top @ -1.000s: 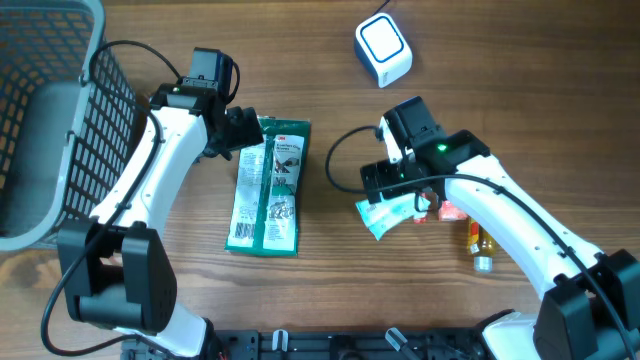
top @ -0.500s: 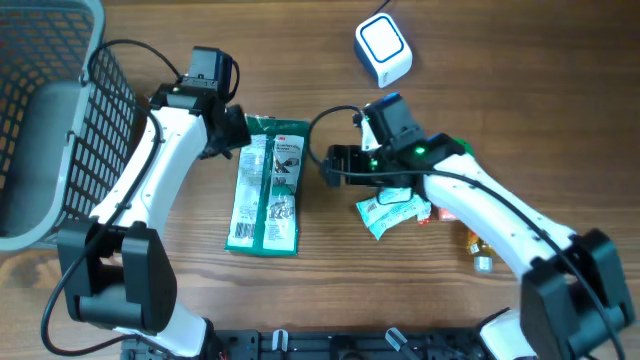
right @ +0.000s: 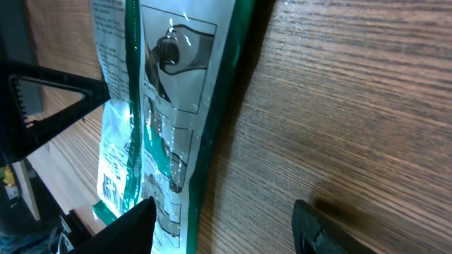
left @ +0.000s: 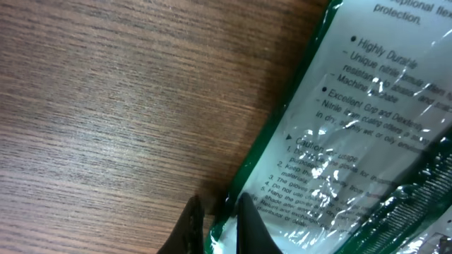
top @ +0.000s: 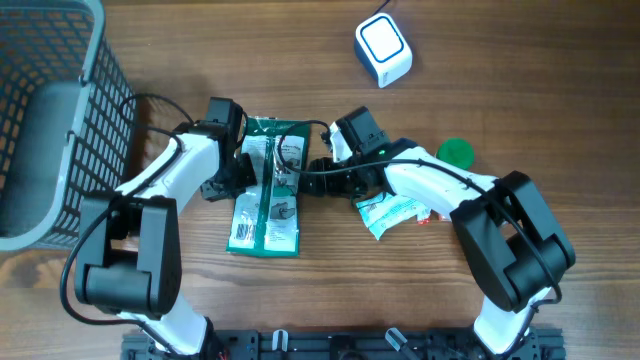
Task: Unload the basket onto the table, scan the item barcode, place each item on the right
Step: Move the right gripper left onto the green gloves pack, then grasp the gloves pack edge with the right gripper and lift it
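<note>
The item is a flat green and white package lying on the wooden table. My left gripper is at its left edge. In the left wrist view that gripper is shut on the package, with the green edge pinched between the two dark fingers. My right gripper is at the package's right edge. In the right wrist view it stands open across that edge, one finger over the package and the other over bare wood. A barcode shows near the package's near end. The white scanner sits at the back.
A grey wire basket fills the far left. A small white and green packet lies right of the package, under my right arm. A green round lid sits just beyond it.
The left gripper has closed on the package's left edge. The right arm has swung left from the small packet to the package's right edge, its jaws narrowing, and the green lid now shows.
</note>
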Action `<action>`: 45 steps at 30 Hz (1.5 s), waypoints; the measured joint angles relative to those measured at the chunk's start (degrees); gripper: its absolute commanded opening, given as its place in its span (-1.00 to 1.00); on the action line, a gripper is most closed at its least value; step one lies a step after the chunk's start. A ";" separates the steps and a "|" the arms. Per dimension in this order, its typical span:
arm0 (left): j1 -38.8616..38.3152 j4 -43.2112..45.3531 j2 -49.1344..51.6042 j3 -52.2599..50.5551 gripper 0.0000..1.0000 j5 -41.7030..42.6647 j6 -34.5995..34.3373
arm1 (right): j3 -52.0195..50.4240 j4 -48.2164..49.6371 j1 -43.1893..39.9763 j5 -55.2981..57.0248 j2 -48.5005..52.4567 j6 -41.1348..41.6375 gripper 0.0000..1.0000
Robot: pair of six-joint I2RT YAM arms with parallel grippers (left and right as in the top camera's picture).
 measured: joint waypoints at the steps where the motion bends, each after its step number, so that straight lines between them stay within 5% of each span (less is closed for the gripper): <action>1: 0.04 0.37 -0.28 -0.42 -0.92 0.17 -0.02 | 0.00 -0.02 0.00 -0.11 0.00 0.00 0.25; 11: 0.09 0.87 -0.83 -1.44 -0.91 4.35 0.00 | -0.70 1.68 2.29 -0.07 0.00 3.67 0.23; 19: 0.09 0.66 -0.92 -1.55 -0.91 5.84 0.00 | -8.61 18.86 7.56 0.68 -0.31 13.49 0.05; 31: -4.07 -0.02 -0.92 -1.73 -0.92 8.04 0.00 | -10.93 27.17 8.72 2.93 1.68 16.87 -0.79; 40: -3.41 -0.70 -0.92 -1.09 -0.85 7.58 0.50 | -10.93 27.15 8.72 3.15 1.97 16.61 -0.91; 43: -1.36 -1.27 -0.94 0.66 -0.63 6.27 0.92 | -10.93 26.73 8.72 3.15 1.97 16.61 -0.91; 45: 1.07 -0.79 -1.66 2.69 -0.24 5.31 1.33 | -10.93 26.36 8.72 3.15 1.97 16.61 -0.91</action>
